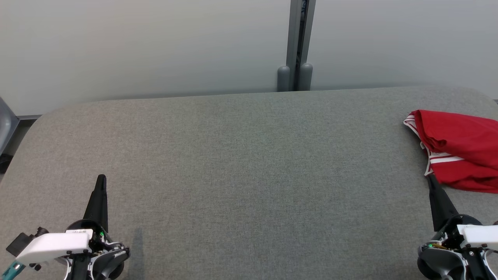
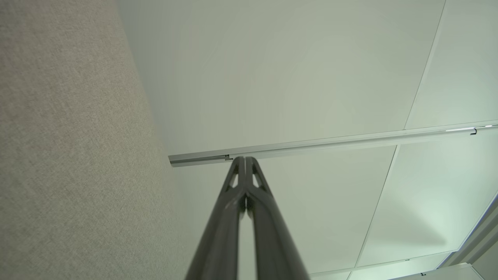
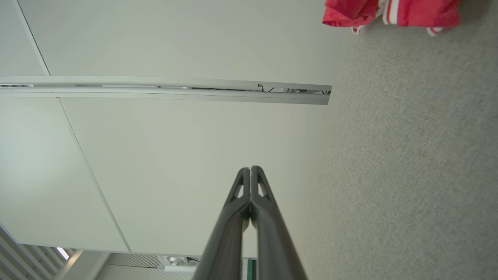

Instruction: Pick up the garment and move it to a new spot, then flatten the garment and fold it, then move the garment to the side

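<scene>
Matt woven tabletop (image 1: 241,163), cloth garment (image 1: 459,147)

Head view's right edge crops the garment (image 1: 459,149).

No text, brand, number or sign can be read. A small white label (image 1: 79,231) at the base of the left gripper (image 1: 101,177) carries dark marks, but they are too small to make out.
</scene>
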Available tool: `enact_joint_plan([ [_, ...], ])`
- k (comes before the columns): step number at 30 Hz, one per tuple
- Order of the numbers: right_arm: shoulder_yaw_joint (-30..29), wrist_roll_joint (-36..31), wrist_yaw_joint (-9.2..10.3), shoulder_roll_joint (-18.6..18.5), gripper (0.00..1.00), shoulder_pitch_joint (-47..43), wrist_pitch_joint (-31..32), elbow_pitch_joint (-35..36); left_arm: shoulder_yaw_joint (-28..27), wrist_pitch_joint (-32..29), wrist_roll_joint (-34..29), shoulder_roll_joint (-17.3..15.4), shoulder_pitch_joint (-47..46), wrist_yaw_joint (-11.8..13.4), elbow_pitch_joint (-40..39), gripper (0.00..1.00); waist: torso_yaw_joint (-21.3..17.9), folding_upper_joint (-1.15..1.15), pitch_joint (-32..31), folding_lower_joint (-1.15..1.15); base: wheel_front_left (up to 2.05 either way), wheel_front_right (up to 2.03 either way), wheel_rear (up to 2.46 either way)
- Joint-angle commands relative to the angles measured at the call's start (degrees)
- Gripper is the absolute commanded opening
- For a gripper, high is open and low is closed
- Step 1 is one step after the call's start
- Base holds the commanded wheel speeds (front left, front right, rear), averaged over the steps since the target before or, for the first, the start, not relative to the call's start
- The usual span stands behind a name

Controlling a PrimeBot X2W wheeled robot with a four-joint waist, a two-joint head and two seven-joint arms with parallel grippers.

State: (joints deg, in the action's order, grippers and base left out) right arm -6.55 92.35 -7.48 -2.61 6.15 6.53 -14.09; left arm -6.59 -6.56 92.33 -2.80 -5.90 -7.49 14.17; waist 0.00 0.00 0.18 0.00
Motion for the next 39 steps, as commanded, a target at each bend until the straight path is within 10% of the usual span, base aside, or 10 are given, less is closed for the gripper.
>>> enact_joint_plan([
  [1,-0.1,0.1,-0.02,-0.5,0.00,0.2,0.2,0.1,-0.3,-0.2,0.1,-0.1,-0.7,-0.2,-0.2,0.00,0.0,0.00,0.0,0.00,0.00,0.00,0.00],
  [39,-0.1,0.1,-0.02,-0.5,0.00,0.2,0.2,0.1,-0.3,-0.2,0.1,-0.1,-0.7,-0.2,-0.2,0.00,0.0,0.00,0.0,0.00,0.00,0.00,0.00],
])
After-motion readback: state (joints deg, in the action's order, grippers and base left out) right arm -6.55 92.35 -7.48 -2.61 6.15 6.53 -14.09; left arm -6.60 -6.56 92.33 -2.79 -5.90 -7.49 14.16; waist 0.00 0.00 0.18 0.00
